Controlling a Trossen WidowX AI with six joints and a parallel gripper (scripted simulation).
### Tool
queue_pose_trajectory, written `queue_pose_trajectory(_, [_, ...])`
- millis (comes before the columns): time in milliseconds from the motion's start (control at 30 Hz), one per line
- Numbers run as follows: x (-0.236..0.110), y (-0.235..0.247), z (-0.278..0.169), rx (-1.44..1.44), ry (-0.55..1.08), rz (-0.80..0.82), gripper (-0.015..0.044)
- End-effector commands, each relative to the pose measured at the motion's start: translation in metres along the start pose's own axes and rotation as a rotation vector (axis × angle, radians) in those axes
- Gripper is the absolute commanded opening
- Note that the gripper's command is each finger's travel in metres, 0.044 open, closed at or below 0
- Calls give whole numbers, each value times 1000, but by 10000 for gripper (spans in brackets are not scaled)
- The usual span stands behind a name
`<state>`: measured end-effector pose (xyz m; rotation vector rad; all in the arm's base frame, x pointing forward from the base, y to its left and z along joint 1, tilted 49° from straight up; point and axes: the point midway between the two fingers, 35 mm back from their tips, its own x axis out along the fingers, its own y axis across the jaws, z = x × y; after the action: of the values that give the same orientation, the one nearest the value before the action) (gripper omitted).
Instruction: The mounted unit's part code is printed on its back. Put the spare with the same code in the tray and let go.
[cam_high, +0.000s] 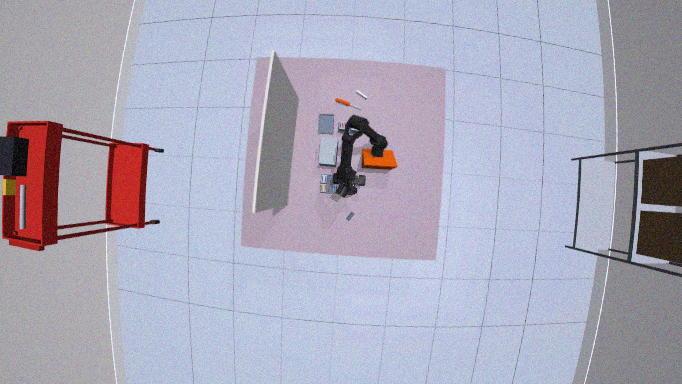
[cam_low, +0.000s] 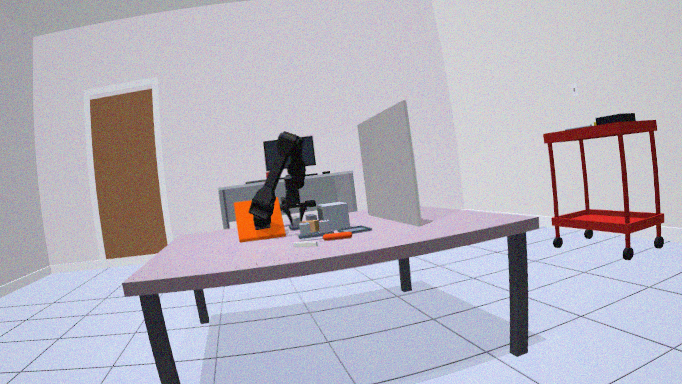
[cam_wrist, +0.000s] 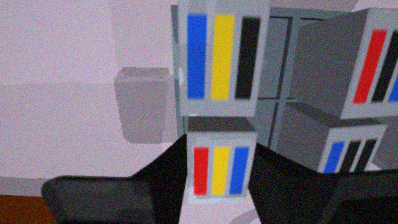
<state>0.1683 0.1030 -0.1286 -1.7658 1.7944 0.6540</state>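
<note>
From the top view I saw the arm reaching over the pink table, its gripper down at the small striped spares beside the grey wall panel. The orange box lay by the arm's base, and a screwdriver lay farther off.

From the exterior view the arm bent down behind the box; the gripper itself I could not make out. A red cart stood at the right.

In the wrist view the fingers had closed partway on the red-yellow-blue spare, pinching its sides. It sat in the rack among the others, just below the blue-yellow-black spare.
</note>
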Motion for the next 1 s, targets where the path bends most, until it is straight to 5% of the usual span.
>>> queue_pose_trajectory(0, [0, 0, 0, 0, 0, 0, 0])
queue_pose_trajectory(267, [-4, -1, 1, 0, -1, 0, 0])
queue_pose_trajectory(667, [-79, 0, 1, -6, -1, -2, 0])
queue_pose_trajectory(967, [-80, -2, 0, -11, 0, -5, 0])
